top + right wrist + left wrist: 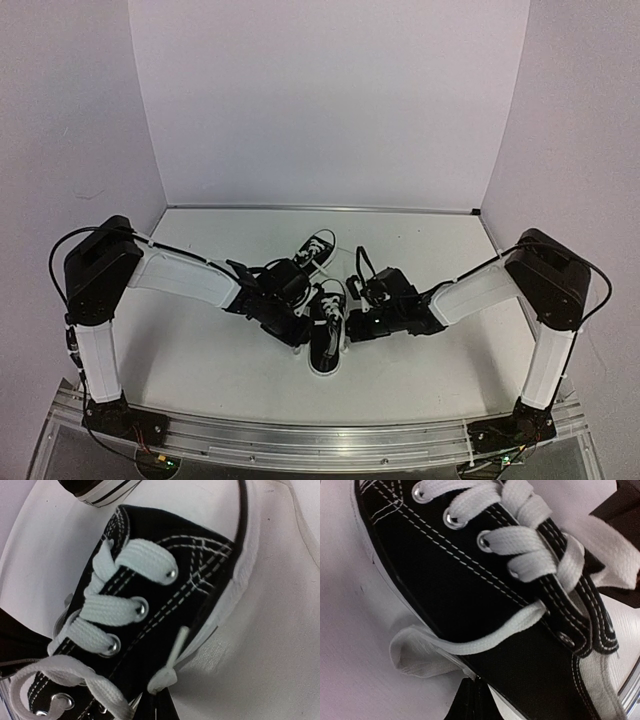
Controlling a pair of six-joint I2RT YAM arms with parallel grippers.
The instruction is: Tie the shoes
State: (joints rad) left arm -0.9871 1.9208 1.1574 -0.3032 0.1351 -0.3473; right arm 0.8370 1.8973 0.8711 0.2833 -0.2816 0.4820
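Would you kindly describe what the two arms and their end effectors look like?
Both the left arm and right arm have smooth white link shells joined by boxy black joint housings. Thin black cables loop off the shoulders and wrists. The left end effector and right end effector are black. I see no markings.
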